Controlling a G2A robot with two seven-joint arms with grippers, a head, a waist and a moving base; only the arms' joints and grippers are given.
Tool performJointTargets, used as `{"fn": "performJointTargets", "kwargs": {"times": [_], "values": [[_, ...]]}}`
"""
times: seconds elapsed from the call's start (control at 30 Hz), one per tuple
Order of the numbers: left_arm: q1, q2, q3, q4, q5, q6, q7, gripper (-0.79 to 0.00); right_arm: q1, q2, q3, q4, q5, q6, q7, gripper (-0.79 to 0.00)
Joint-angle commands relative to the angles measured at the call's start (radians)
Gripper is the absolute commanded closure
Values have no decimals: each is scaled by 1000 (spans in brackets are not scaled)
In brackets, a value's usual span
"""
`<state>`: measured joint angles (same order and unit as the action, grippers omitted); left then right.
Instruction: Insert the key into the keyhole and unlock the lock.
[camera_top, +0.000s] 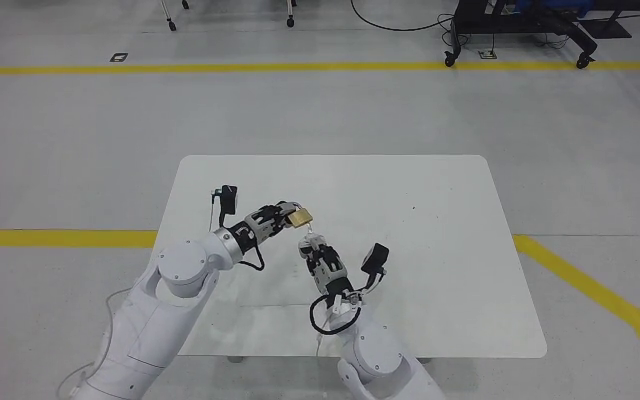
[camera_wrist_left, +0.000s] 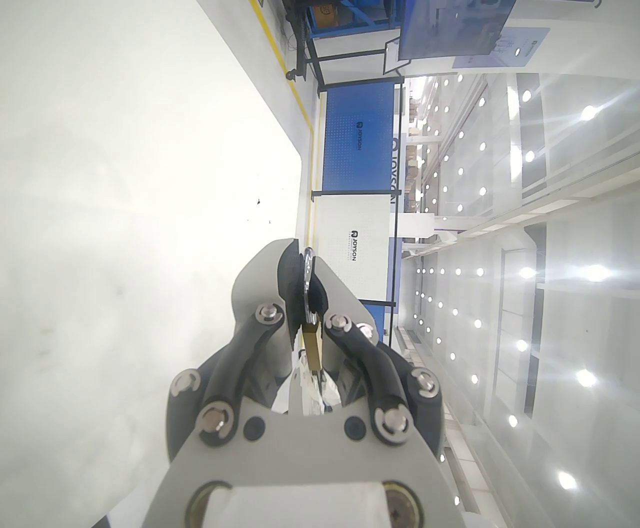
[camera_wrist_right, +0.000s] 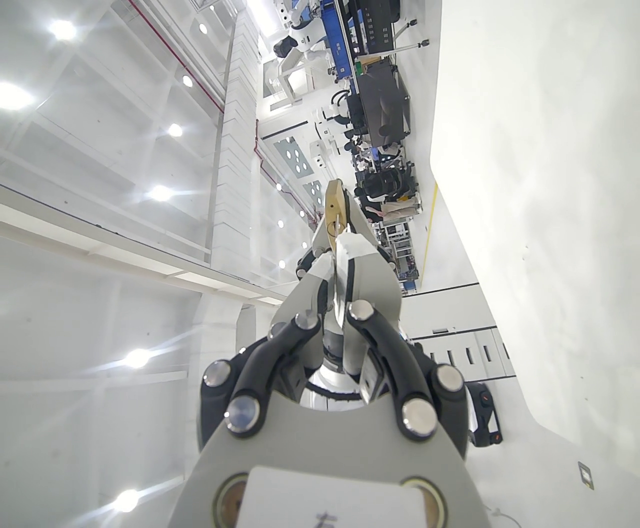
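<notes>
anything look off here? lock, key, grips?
Nothing stands out. The left claw pinches the lock by its shackle above the table; the right claw holds the key, tip at the lock's base. No damage shows.

In my right wrist view, the right gripper (camera_wrist_right: 341, 250) hides nearly all of the key (camera_wrist_right: 340, 225). Just a thin sliver shows against the end face of the lock (camera_wrist_right: 333, 205). I cannot tell whether the blade sits inside the keyhole or merely touches that face, and the lock's far side is out of sight. In my left wrist view, the left gripper (camera_wrist_left: 306, 272) covers most of the lock's shackle between its pads. The brass body next to the shackle is partly hidden behind the finger links. From above, the lock is a small brass spot, with keyhole and key too small to make out.
</notes>
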<state>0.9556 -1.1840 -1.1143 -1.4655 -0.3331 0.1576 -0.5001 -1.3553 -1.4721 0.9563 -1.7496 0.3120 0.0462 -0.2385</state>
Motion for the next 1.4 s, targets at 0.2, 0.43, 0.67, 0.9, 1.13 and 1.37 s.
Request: {"fn": "performJointTargets", "kwargs": {"times": [0.2,0.43,0.67,0.9,1.13,1.37], "values": [[-5,-3,-4,7,8,2,-5,0,1,-7,-11,2,-38,23,-6,0],[-19,-4,-14,34,-27,39,-80,0,-5,-11,-15,-10,-53,33,24,0],[-47,1,-34,80,-41,63,-181,0,-34,-10,-4,-38,-58,58,50,0],[-80,3,-34,145,-93,57,-338,0,-59,-3,19,-72,5,105,182,0],[-115,5,-20,204,-57,41,-392,0,-109,7,52,-146,-6,133,221,0],[-132,1,-9,221,-72,42,-411,0,-123,10,58,-162,-42,164,205,0]]}}
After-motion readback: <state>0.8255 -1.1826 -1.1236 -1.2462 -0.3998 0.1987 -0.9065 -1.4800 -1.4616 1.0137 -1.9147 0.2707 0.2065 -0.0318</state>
